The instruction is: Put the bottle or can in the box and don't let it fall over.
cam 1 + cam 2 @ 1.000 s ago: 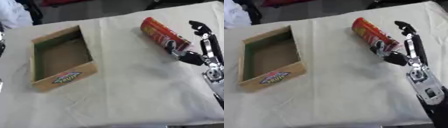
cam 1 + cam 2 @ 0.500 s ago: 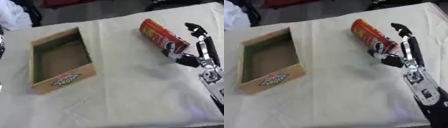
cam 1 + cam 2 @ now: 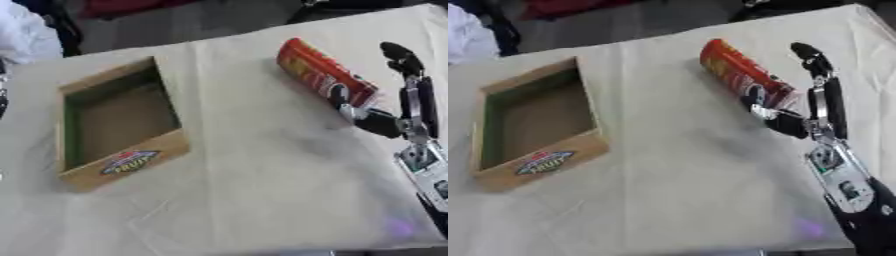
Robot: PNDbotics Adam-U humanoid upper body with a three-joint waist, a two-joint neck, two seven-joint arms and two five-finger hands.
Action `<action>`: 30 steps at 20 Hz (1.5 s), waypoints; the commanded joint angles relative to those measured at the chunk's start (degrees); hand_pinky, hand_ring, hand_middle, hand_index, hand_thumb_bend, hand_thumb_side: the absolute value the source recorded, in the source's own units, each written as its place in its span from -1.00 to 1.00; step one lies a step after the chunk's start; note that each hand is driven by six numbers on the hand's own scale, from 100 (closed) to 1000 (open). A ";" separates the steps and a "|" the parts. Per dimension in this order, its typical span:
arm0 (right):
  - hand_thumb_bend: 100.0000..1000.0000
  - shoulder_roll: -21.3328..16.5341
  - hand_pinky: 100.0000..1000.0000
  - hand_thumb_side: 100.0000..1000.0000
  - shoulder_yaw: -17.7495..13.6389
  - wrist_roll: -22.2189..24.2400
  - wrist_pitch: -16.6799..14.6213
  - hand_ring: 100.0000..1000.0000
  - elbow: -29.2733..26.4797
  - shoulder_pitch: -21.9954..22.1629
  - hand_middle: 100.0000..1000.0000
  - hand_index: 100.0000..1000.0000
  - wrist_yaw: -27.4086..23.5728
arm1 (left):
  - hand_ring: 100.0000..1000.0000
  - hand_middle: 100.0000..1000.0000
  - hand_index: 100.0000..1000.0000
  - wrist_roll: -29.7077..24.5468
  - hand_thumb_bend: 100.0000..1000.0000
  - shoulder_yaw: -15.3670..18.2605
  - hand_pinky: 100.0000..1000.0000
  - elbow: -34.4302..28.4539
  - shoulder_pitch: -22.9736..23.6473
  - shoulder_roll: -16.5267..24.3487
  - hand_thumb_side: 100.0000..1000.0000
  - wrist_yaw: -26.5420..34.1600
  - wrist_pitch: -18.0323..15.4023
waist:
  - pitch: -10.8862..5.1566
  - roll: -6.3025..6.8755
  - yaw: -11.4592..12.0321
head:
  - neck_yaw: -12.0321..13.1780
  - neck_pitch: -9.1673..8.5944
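The can (image 3: pixel 325 76), a red tube with a pale, clear end cap, is lying on its side on the table (image 3: pixel 254 175), well to the right of the box (image 3: pixel 120 123) and pointing diagonally away from it, its far end toward the back of the table and its capped end toward the right hand (image 3: pixel 820 117). That hand is reaching in from the lower right and sitting right at the can's near end, fingers stretched out straight along the side of the can that faces away from the box, thumb angled in toward the can's side; it is spread wide and has hold of nothing yet, though the thumb tip looks to be touching or just about touching the can's side. The wide spread seems meant to bracket the tube across its width so the fingers can wrap it. The box is standing open-topped with its labelled short wall facing the robot, and nothing is showing inside it. Only a sliver of the left hand is showing, at the left edge of the left eye view. Since the can is lying down, it will likely need gripping around the body and turning upright before being lowered into the box, and a tall narrow tube like this could tip easily if it is set down tilted or against a wall.
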 commanded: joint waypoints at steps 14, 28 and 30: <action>0.42 -0.43 0.71 -0.40 -0.28 -0.61 -1.26 0.72 3.41 -1.98 0.68 0.76 1.89 | 0.67 0.43 0.41 -0.12 -0.13 0.12 0.52 -0.76 -0.58 0.93 0.29 0.27 0.02 | -0.08 0.09 0.35 | -0.61 -1.17; 0.41 -1.61 0.71 -0.40 -0.72 0.42 -0.94 0.71 7.08 -3.91 0.68 0.77 2.05 | 0.67 0.44 0.41 -0.28 -0.14 -0.05 0.52 -0.78 -0.74 0.66 0.29 0.42 0.07 | 0.74 0.91 0.62 | -1.16 -2.01; 0.41 -1.87 0.71 -0.40 -0.74 0.59 -0.94 0.71 7.49 -4.22 0.68 0.77 2.01 | 0.67 0.44 0.41 -0.29 -0.14 -0.07 0.52 -0.79 -0.78 0.64 0.29 0.45 0.08 | 0.81 0.99 0.73 | -1.27 -2.16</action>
